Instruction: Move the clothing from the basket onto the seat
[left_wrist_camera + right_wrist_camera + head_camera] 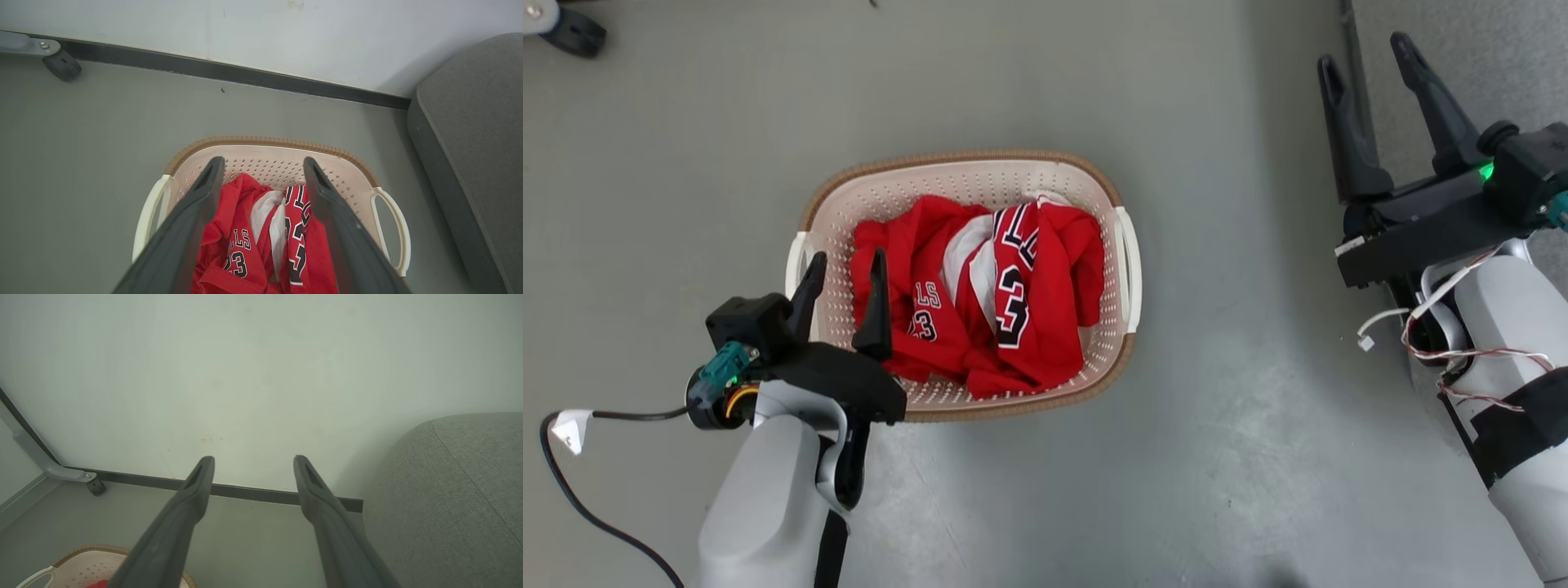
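Grey floor (1094, 506) is carrying the basket (964, 163), cream-white with small holes, a brown rim and white side handles. Inside it the clothing (1045, 327) is lying crumpled: soft red fabric with white stripes and black numerals outlined in white. The left claw (847, 257) is hovering over the basket's left side with fingers spread wide, the clothing just ahead of its tips. The right claw (1364, 51) is standing spread too, holding nothing, well apart from the basket, with the grey woven seat (482, 122) to its right.
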Robot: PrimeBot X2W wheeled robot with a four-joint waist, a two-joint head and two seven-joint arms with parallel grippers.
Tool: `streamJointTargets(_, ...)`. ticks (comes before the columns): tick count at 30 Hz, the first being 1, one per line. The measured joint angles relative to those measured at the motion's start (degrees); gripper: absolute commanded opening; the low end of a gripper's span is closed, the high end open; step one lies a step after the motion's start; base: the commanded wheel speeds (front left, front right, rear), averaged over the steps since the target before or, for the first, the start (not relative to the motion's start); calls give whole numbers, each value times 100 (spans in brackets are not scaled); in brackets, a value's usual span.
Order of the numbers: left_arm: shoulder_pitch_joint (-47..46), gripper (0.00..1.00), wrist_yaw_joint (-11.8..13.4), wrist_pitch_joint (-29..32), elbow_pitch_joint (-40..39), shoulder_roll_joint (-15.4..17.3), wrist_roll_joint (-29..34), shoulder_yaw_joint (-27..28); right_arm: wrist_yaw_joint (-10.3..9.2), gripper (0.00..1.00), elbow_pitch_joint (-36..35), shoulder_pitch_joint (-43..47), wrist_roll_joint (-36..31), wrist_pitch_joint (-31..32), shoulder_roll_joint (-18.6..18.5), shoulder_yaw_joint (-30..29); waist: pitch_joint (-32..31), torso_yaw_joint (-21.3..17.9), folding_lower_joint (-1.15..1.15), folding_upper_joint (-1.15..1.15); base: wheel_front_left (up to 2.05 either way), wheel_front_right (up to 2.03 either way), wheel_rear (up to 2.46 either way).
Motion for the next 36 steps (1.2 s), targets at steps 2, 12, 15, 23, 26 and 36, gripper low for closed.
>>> streamJointTargets(2,-106,100,0,0,62,1,-91,-66,0,100,-60,-60,-37,0,0,-15,130,-1,0,0,0,0,0)
streamJointTargets(12,-781,100,8,0,357,-7,-430,-583,0,100,-315,-254,-129,-8,45,-54,778,-59,0,0,0,0,0)
streamJointTargets(15,-964,100,13,0,493,-7,-431,-693,1,100,-370,-326,-154,-41,93,-54,938,-85,-1,0,0,0,0)
streamJointTargets(23,-1473,100,176,0,958,-8,-350,-981,33,100,-415,-446,-296,-41,219,-52,1328,-185,-1,0,0,0,0)
streamJointTargets(26,-1635,100,252,0,1121,-10,-242,-1157,34,100,-444,-484,-302,-41,250,-64,1427,-221,-1,0,0,0,0)
streamJointTargets(36,-2043,100,424,134,1624,-14,-219,-1351,59,100,-516,-483,-348,-41,319,-127,1712,-321,-1,0,0,0,0)
